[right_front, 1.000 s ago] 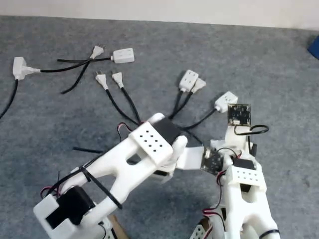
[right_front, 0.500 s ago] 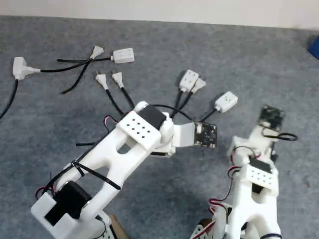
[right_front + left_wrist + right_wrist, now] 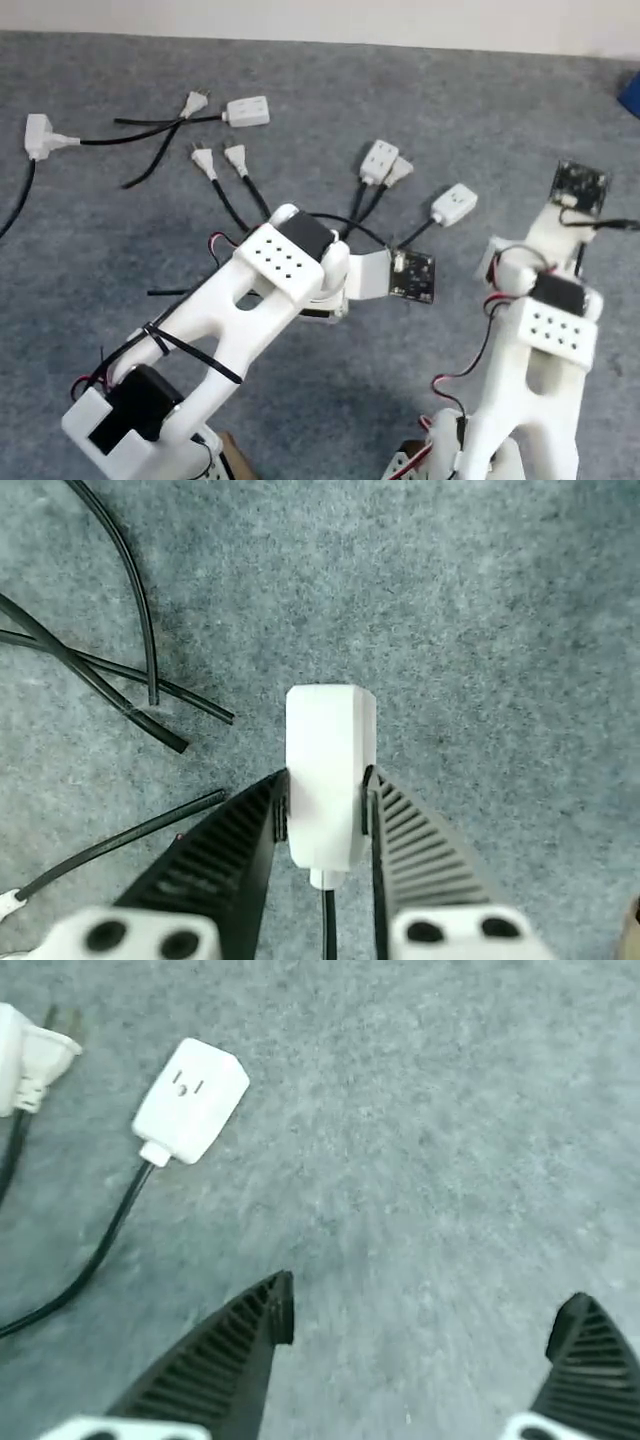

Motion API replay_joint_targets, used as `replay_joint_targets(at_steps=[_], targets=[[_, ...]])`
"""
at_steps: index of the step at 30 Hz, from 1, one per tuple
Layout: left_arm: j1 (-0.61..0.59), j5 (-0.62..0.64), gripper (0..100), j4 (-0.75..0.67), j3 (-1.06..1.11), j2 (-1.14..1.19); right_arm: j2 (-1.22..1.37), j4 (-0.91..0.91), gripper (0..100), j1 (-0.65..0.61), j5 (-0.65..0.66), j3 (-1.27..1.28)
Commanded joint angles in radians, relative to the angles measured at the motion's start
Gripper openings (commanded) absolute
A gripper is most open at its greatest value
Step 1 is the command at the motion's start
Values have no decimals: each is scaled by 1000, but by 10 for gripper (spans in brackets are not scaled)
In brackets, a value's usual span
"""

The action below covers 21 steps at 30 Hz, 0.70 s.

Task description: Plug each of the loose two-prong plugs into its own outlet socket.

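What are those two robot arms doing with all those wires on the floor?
The left gripper is shut on a white boxy cord end with a black wire, probably one of the sockets, over the grey carpet. The right gripper is open and holds nothing, hovering near a white outlet socket. Several white two-prong plugs lie loose, not yet plugged in.
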Motion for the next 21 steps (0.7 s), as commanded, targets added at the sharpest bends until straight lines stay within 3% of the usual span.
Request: replay_joint_targets(at_steps=[1,12,18,21], targets=[[-12,-9,5,8,-19,-38,-12,159,386,-16,-2,-183],[-24,-8,17,15,-19,-36,-13,88,386,-16,17,-2],[-25,-3,169,9,27,-36,-13,27,386,-12,48,81],[-28,-8,180,8,27,-36,-13,27,386,-10,48,87]])
